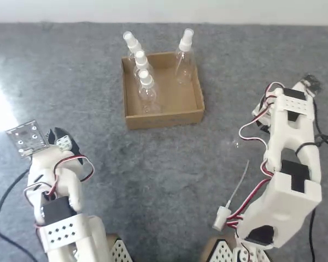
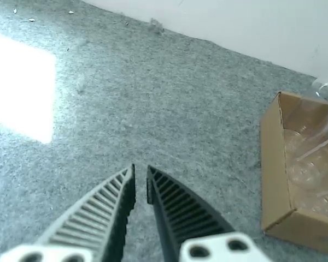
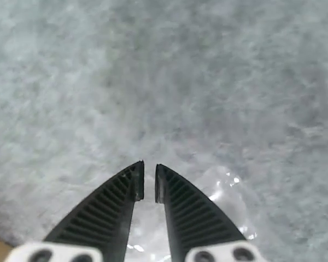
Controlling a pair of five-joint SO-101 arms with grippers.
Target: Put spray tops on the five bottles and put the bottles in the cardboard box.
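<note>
Your left end effector hangs over the grey desk with its jaws drawn to a narrow slit, holding nothing. The cardboard box sits off to its side. In the high view, four bottles with spray tops stand upright in that box, three clustered at one side and one apart at the far corner. Your right end effector is just as narrow and also empty. Just beneath it a clear bottle lies on the desk (only its glints make it out). A loose spray top lies beside the right arm's base, its thin tube pointing toward your right end effector.
</note>
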